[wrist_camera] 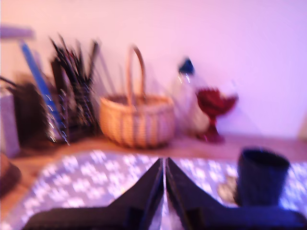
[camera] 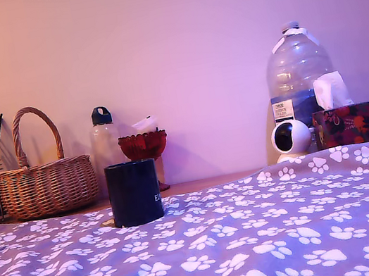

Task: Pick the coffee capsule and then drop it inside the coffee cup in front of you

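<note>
Looking through the blurred wrist view, I see my gripper (wrist_camera: 164,167) with its two dark fingers pressed together, nothing visible between them. The coffee cup (camera: 134,192) stands on the paw-print cloth (camera: 273,237), toward the exterior view's left. I cannot find the coffee capsule for certain in either picture. Behind the cup sit a wicker basket (camera: 47,185), a red goblet (camera: 144,147) and a bottle (camera: 105,143), all soft-edged.

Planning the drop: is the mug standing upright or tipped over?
Upright. The mug stands on its base on the paw-print cloth, sides vertical, and the wrist view shows its open mouth facing up. Whether it is empty cannot be told.
</note>
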Controlling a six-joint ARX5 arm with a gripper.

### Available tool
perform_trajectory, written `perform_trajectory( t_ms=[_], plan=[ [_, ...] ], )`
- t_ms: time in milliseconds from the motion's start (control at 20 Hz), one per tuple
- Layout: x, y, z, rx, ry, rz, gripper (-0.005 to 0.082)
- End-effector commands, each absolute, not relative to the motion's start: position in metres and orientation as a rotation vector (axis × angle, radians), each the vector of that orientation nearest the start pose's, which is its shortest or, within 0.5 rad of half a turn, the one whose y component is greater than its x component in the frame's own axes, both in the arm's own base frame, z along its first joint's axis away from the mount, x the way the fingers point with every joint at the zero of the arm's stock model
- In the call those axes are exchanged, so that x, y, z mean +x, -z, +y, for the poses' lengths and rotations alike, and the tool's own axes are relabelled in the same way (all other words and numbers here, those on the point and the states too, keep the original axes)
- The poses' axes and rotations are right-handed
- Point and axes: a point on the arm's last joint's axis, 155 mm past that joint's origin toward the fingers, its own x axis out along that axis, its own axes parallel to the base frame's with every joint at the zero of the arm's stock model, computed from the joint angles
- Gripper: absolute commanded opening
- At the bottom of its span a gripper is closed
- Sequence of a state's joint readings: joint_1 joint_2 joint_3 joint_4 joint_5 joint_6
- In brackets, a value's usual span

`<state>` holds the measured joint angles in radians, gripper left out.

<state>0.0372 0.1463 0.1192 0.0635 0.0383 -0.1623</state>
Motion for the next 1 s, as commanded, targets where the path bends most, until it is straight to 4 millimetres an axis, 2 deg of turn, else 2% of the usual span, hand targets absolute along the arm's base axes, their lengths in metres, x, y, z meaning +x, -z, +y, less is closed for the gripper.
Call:
perform_trajectory(
  t_ms=[0,250,350,400,550,600,700,950],
  plan=[
    [0.263,-0.187,0.003,-0.17,-0.003,0.025,-0.0023],
    [0.274,-0.168,0.009,-0.209,-0.042,0.098,-0.0022],
    [0.278,-0.165,0.009,-0.246,-0.045,0.11,0.0034],
    [0.28,-0.163,0.009,-0.249,-0.046,0.113,0.0109],
    [0.284,-0.157,0.009,-0.233,-0.048,0.137,0.0533],
    [0.284,-0.153,0.008,-0.218,-0.044,0.155,0.056],
    [0.286,-0.147,0.009,-0.212,-0.046,0.176,0.0551],
    [0.286,-0.145,0.012,-0.202,-0.063,0.18,0.0554]
  ],
)
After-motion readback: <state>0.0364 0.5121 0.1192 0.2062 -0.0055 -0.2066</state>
